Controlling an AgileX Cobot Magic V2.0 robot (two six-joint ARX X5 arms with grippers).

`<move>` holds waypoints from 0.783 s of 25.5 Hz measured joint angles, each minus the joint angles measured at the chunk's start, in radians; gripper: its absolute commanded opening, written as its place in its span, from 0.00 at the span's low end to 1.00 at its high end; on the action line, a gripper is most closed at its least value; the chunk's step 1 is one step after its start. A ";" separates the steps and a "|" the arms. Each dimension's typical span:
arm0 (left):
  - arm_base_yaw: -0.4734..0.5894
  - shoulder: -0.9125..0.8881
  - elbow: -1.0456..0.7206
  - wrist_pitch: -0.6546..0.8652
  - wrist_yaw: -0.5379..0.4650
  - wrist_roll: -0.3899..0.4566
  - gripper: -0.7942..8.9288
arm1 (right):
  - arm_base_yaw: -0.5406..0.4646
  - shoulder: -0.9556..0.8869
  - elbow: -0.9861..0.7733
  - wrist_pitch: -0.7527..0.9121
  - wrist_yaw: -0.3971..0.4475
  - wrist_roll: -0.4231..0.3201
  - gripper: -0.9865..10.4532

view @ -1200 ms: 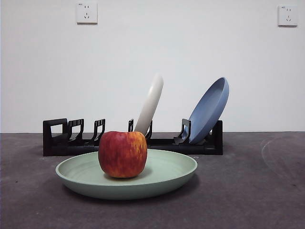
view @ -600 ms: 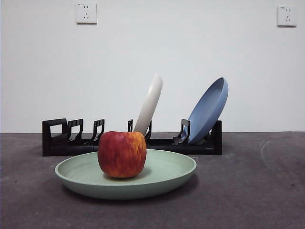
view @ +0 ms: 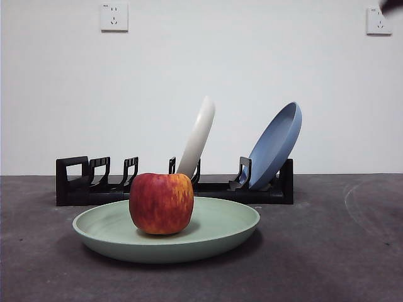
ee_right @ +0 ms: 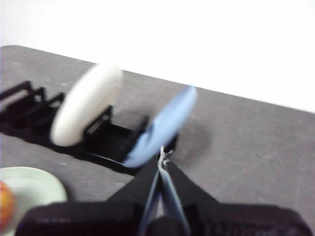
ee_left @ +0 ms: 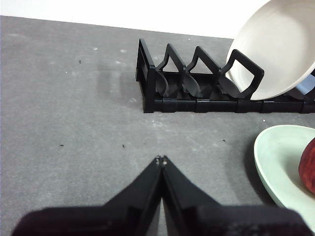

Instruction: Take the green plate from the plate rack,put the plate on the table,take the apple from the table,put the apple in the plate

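The green plate (view: 166, 236) lies flat on the table (view: 327, 251) in the lower centre of the front view, rim up, its wide face level with the surface. The apple (view: 161, 202) sits upright inside it, left of the plate's middle. Behind them the plate rack (view: 82, 182) runs left to right across mid-frame, with a cream-white plate (view: 198, 138) and a blue plate (view: 274, 146) standing in its slots, both tilted to the right. The left gripper (ee_left: 161, 160) hangs above bare table, jaws pressed together and empty, the plate's edge and the apple well off at the lower right of its view. The right gripper (ee_right: 163, 156), also closed on nothing, points toward the blue plate's end of the rack; its view is blurred. A black tip shows at the front view's top right corner.
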 measured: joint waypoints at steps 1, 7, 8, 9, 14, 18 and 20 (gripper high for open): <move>0.000 0.000 0.000 0.000 0.000 0.000 0.08 | -0.047 -0.016 -0.051 0.055 -0.026 0.000 0.09; 0.000 0.000 0.000 0.000 0.000 0.000 0.08 | -0.204 -0.171 -0.314 0.314 0.009 0.024 0.09; 0.000 0.000 0.000 0.000 0.000 0.000 0.08 | -0.216 -0.205 -0.351 0.339 0.031 0.032 0.09; 0.000 0.000 0.000 0.000 0.000 0.000 0.08 | -0.222 -0.233 -0.381 0.353 0.050 0.038 0.09; 0.000 0.000 0.000 0.000 0.000 0.000 0.08 | -0.228 -0.360 -0.498 0.356 0.087 0.055 0.09; 0.000 0.000 0.000 0.000 0.000 0.000 0.08 | -0.228 -0.437 -0.528 0.256 0.087 0.071 0.09; 0.000 0.000 0.000 0.000 0.000 0.000 0.08 | -0.228 -0.468 -0.528 0.206 0.087 0.075 0.09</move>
